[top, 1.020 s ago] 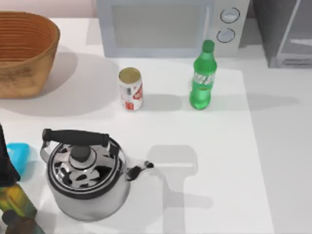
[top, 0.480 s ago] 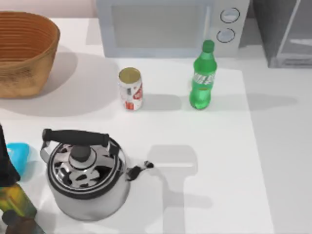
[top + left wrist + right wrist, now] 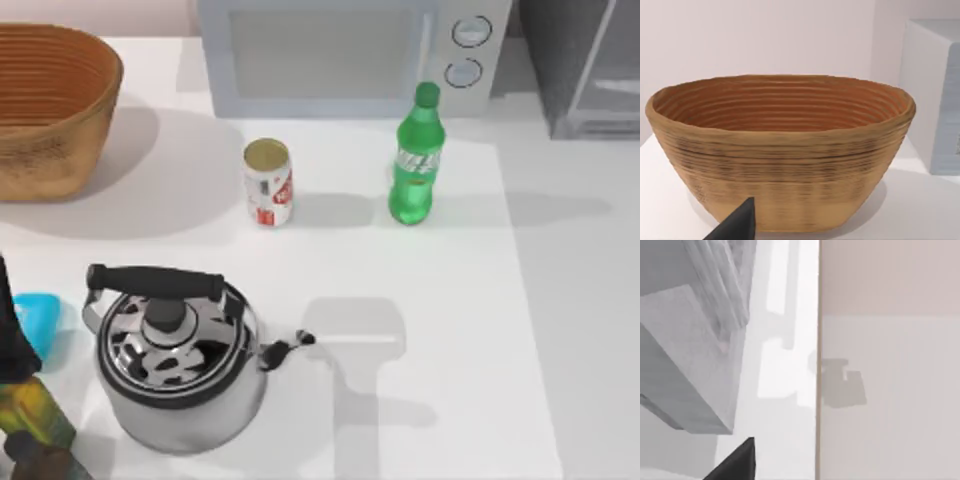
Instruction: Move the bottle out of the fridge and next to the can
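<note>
The green bottle stands upright on the table, outside the fridge, which is the dark grey cabinet at the back right. The white-and-red can stands to the bottle's left, with a gap of about two can widths between them. Nothing holds either one. In the left wrist view a dark piece of my left gripper shows in front of a basket. A similar dark piece of my right gripper shows in the right wrist view, near the fridge's grey side.
A light grey microwave stands behind the can and bottle. A woven basket sits at the back left. A steel kettle with a black handle is at the front left, beside an olive bottle and a blue object.
</note>
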Robot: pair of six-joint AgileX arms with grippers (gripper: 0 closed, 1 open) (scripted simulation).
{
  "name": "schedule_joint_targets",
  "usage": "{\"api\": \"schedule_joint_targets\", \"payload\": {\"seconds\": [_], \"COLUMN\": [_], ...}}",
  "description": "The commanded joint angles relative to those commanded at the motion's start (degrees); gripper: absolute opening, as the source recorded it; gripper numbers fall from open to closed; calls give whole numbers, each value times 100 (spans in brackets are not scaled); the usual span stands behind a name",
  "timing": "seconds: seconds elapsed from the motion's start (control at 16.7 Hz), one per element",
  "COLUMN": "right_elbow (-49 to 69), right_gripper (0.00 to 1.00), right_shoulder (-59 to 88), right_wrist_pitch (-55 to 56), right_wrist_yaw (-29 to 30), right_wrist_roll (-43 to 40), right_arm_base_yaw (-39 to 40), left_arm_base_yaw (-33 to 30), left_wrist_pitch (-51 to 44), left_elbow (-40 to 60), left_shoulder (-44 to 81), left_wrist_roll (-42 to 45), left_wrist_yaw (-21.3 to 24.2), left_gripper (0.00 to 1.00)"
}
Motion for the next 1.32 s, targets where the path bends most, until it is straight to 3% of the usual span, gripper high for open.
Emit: {"api": "schedule_joint_targets", "payload": {"seconds": [0.3, 0.54, 0.72, 1.08, 1.32], "right_elbow": [-34, -48, -54, -111, -298], "right_gripper": [100, 100, 100, 100, 100], "right_shoulder": [10, -22, -45, -92, -303], "right_wrist_pitch": [2202, 3578, 4038, 4101, 4509], "right_wrist_yaw": [378, 625, 724, 731, 1355], "right_wrist_roll": [2753, 4219, 4681, 4706, 5232], "right_arm_base_yaw": [1578, 2616, 3015, 2976, 3533], "left_arm_base_yaw": [0, 0, 0, 0, 0], "left_wrist_pitch": [0, 0, 0, 0, 0], "left_elbow": [0, 0, 0, 0, 0], "left_shoulder": [0, 0, 0, 0, 0], "left_wrist_roll": [0, 0, 0, 0, 0], "left_wrist_yaw": [0, 0, 0, 0, 0], "left_gripper": [100, 100, 100, 100, 100]}}
